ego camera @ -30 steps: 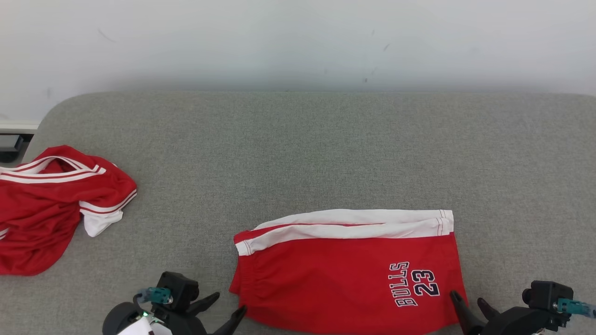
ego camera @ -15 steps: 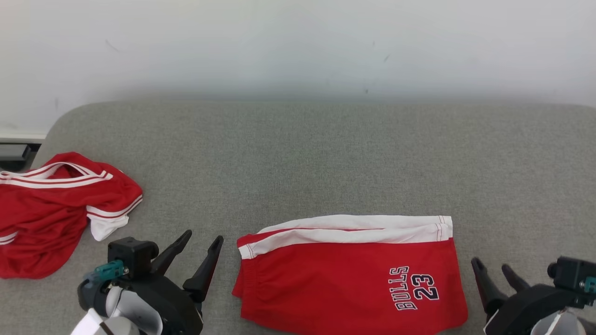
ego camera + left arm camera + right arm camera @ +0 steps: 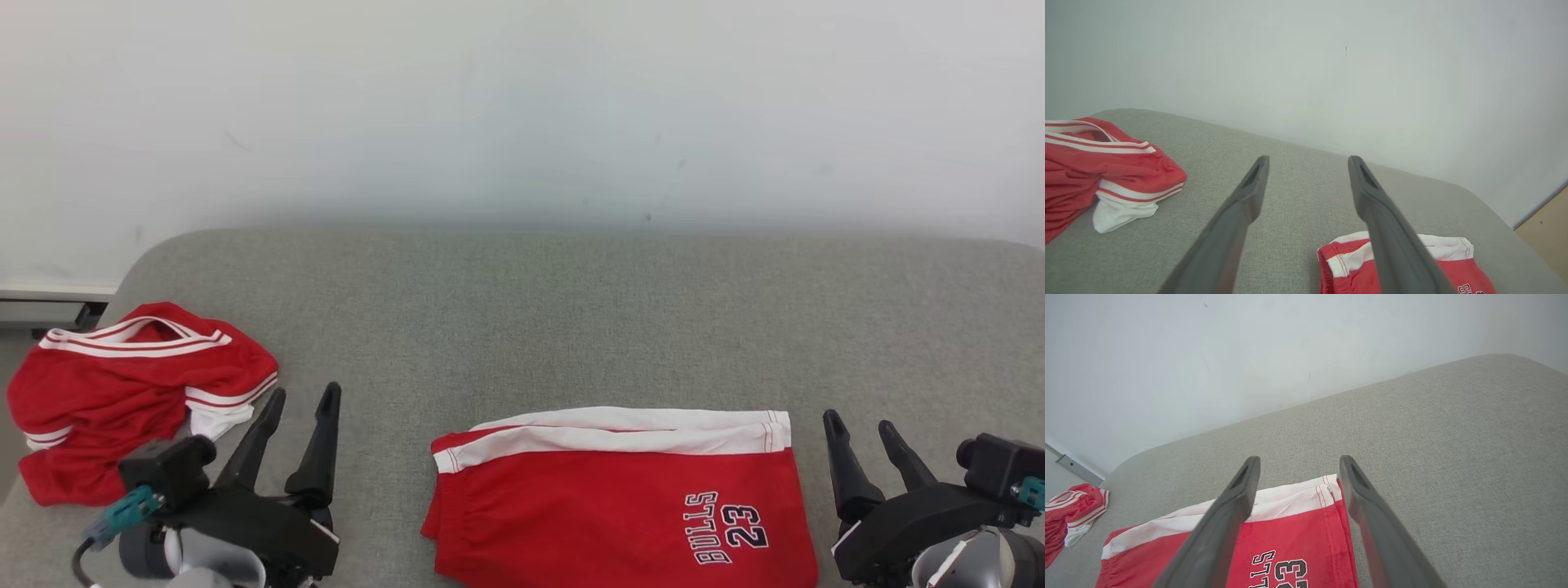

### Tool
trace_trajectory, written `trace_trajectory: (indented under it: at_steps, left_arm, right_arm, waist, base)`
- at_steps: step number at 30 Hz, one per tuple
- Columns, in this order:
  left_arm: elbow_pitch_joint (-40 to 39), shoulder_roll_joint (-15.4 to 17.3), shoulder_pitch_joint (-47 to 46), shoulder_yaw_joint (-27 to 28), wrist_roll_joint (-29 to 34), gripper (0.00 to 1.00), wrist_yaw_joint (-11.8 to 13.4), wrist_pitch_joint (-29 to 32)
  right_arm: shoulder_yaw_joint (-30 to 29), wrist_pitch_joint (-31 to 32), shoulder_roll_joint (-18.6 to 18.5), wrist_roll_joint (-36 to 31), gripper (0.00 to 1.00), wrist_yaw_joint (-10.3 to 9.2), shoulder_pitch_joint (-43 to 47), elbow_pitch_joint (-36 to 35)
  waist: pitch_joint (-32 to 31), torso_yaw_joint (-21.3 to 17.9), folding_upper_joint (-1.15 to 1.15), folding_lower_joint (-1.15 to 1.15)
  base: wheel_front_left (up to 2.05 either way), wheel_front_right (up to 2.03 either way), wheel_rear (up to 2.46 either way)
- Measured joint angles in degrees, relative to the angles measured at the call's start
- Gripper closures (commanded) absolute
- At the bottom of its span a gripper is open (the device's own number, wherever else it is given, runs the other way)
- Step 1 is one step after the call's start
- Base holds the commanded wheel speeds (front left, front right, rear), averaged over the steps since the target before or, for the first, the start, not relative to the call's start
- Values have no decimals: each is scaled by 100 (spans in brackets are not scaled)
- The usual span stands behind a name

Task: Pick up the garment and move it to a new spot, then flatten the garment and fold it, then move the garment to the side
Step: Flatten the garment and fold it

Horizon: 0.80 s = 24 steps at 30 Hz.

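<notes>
The garment (image 3: 620, 498), red shorts with white side stripes and "BULLS 23" print, lies folded flat on the grey cushion at bottom centre, also in the left wrist view (image 3: 1437, 261) and right wrist view (image 3: 1290, 539). My left gripper (image 3: 304, 398) stands open to the left of it, raised off the cushion, holding nothing (image 3: 1308, 161). On the garment's right, my right gripper (image 3: 857, 425) is open and empty as well (image 3: 1298, 461). Neither gripper touches the cloth.
A crumpled red jersey with white trim (image 3: 131, 392) lies at the cushion's left end (image 3: 1098, 167) (image 3: 1069, 514). The grey cushion (image 3: 571, 318) reaches back to a white wall. Its rounded left corner drops to the floor by a skirting board (image 3: 49, 302).
Both grippers have lifted away from the garment's edges and opened to full width. The head camera has tilted up, so everything sits lower in the picture.
</notes>
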Motion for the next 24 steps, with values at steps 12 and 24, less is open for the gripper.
trace_trajectory:
  at_steps: [12,24]
  left_arm:
    - [108,46,716,297,413,0,-1,-12]
    - [66,198,1290,627,816,0,-1,259]
  right_arm:
    - [186,-581,30,-296,0,33,23,220]
    - [92,-831,-45,-370,0,52,454,368]
  waist:
    - [-140,91,0,0]
    - [-176,12,0,0]
  base:
    - [0,0,0]
    - [0,0,0]
